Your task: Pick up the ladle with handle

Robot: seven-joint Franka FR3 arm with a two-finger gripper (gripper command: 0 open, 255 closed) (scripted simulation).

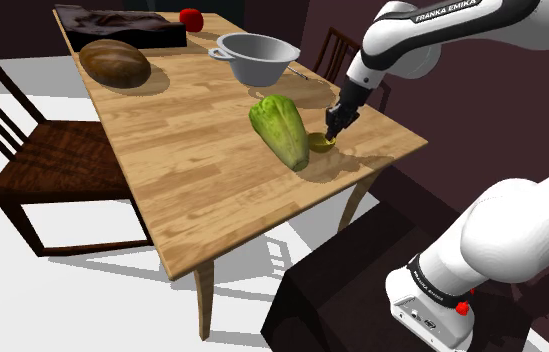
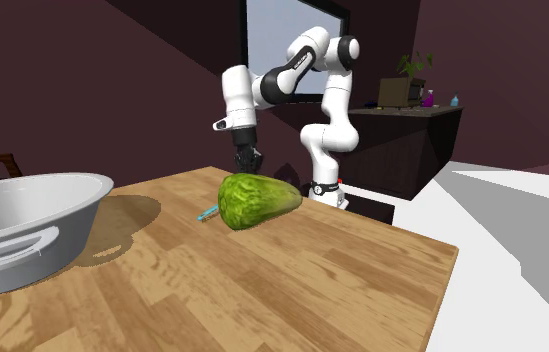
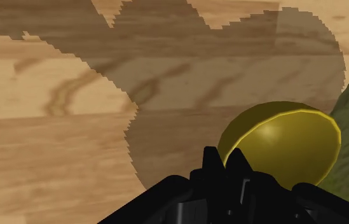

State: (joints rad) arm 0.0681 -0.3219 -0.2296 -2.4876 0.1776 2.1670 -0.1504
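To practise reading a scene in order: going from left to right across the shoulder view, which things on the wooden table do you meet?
Brown oval loaf → small red round thing → grey bowl with side handles → yellow ladle cup. The dark slab and the green vegetable overlap these, so they are left out.

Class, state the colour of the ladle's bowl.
The ladle's bowl is olive-yellow with a brighter yellow rim, clearest in the wrist view.

Bright light casts dark, jagged-edged shadows on the wooden table.
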